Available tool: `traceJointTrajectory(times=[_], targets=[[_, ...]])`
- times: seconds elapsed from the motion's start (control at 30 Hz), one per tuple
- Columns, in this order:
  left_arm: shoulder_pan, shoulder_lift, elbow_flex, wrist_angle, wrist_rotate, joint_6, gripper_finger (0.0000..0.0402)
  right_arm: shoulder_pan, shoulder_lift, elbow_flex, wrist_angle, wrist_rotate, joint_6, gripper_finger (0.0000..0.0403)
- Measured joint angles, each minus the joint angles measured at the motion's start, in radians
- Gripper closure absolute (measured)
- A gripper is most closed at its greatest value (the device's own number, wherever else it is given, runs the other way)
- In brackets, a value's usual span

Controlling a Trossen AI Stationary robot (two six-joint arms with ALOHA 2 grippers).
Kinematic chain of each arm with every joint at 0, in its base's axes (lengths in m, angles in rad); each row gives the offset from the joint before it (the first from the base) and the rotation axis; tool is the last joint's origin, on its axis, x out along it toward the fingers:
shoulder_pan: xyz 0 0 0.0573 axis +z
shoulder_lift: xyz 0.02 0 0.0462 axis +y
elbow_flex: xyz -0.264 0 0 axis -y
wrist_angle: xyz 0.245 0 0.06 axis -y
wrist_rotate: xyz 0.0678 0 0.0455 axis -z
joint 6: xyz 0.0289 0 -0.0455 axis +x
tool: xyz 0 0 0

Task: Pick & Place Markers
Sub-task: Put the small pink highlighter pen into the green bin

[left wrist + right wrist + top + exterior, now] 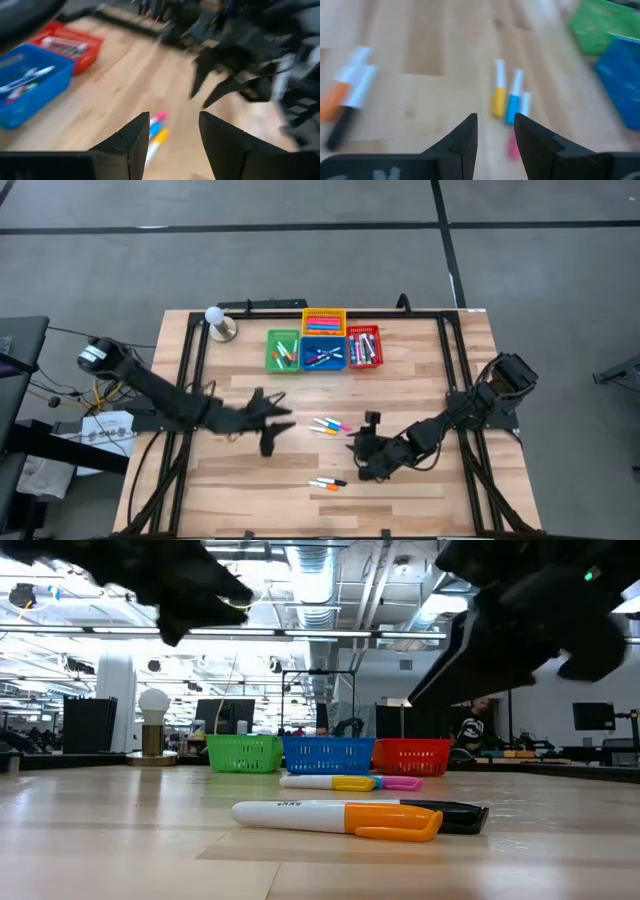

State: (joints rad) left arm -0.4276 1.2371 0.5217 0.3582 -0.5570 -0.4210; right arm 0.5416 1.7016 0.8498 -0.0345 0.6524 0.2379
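Three markers with yellow, blue and pink caps (330,425) lie side by side flat on the table's middle. Two more, capped orange and black (328,482), lie nearer the near edge. My left gripper (272,426) is open and hovers just left of the three markers (157,131). My right gripper (358,448) is open, hovers to their right and points at them (507,102). In the right wrist view the orange and black pair (342,110) lies off to one side. Neither gripper touches anything.
Green (283,350), blue (324,353), red (364,347) and yellow (323,321) baskets holding markers stand in a cluster near the far edge. A small lamp with a white bulb (218,323) stands to their left. Bare wood lies around the loose markers.
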Motion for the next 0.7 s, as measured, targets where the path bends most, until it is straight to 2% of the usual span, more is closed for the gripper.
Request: traceJointTrajectory(times=[0.13, 0.3, 0.5, 0.6, 0.7], targets=[[-0.157, 0.102, -0.087, 0.305, -0.133, 0.038, 0.0231, -0.001, 0.0, 0.001, 0.024, -0.025, 0.001, 0.0285], [-0.226, 0.292, -0.09, 0.507, -0.178, 0.05, 0.0229, -0.04, 0.0, 0.0, 0.013, -0.029, 0.032, 0.0285], [-0.221, 0.461, -0.018, 0.569, -0.125, 0.107, 0.0231, -0.107, 0.017, 0.001, 0.007, -0.128, 0.053, 0.0285], [-0.22, 0.491, 0.011, 0.568, -0.067, 0.162, 0.0231, -0.129, 0.027, -0.008, -0.005, -0.165, 0.076, 0.0285], [-0.219, 0.492, 0.016, 0.569, -0.067, 0.196, 0.0231, -0.14, 0.041, -0.023, -0.029, -0.175, 0.103, 0.0285]])
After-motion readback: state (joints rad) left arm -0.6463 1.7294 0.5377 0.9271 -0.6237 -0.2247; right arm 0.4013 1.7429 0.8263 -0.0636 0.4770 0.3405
